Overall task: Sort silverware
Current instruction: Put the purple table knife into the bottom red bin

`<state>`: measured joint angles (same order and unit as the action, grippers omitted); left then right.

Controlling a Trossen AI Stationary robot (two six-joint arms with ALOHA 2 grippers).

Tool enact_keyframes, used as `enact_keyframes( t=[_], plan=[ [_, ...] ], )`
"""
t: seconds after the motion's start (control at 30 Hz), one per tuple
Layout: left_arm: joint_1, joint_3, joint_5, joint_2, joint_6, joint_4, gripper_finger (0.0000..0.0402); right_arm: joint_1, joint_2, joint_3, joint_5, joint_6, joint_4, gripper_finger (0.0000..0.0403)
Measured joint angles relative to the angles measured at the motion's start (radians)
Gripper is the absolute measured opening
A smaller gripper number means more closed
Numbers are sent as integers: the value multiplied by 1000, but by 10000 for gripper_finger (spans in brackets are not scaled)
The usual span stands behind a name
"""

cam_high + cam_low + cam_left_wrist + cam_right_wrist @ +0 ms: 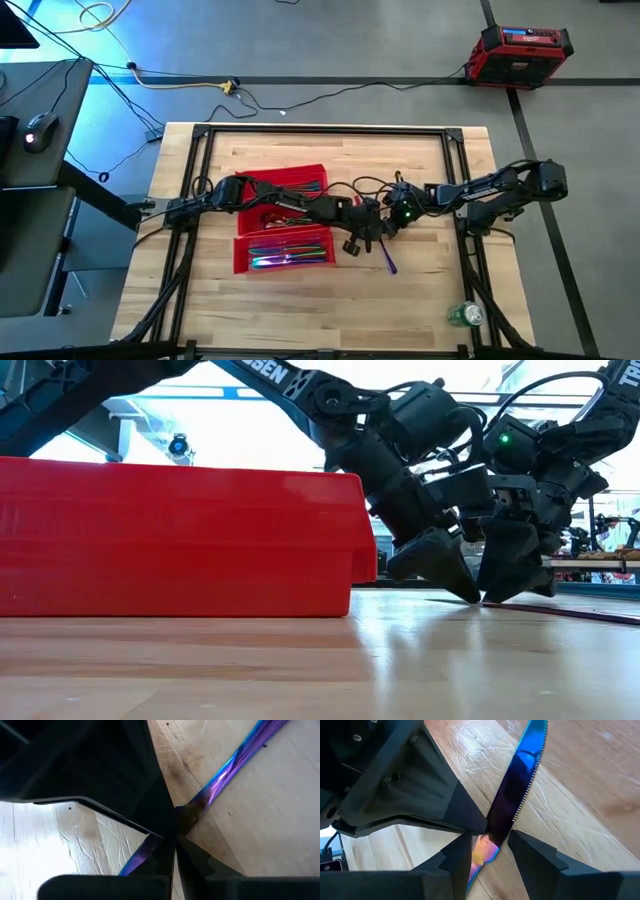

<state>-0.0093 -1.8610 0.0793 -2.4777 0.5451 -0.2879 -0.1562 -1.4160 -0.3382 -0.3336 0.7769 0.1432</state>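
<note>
An iridescent purple-blue knife (388, 262) lies flat on the wooden table, right of the red three-compartment tray (300, 172). More silverware (290, 258) lies in the tray's near compartment. My left gripper (175, 845) reaches over the tray and is shut on the knife's middle. My right gripper (490, 847) is open and comes from the table's right. Its two fingers stand on either side of the knife (517, 785), close to my left gripper's tip; I cannot tell whether they touch it. In the low view both grippers meet at the tabletop, right of the tray (180, 540). My left gripper has its shut fingertips (167, 857) on the knife's middle (200, 802), where the serrated blade meets the handle. The fingers slant down from the table's left and lie across the knife. The knife lies on the table, blade (137, 857) to one side and handle (250, 745) to the other.
A green can (465, 315) stands near the table's front right corner. A black frame (200, 200) runs around the tabletop. A red case (520, 55) sits on the floor beyond the far right corner. Bare wood lies in front of the tray and the knife.
</note>
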Motion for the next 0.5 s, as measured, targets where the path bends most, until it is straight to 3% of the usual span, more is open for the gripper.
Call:
enact_keyframes(
  t=[0.17, 0.37, 0.5],
  plan=[
    [1, -2, 13, -2, 7, -8, 0, -2, -3, 0, 0, -10, 2, 138],
    [-8, -4, 68, 56, 9, -129, 0, -14, -3, -14, -11, -11, -44, 138],
    [-6, -3, 69, 54, 88, -160, 0, -13, -3, -14, -31, -52, -53, 138]
  ],
)
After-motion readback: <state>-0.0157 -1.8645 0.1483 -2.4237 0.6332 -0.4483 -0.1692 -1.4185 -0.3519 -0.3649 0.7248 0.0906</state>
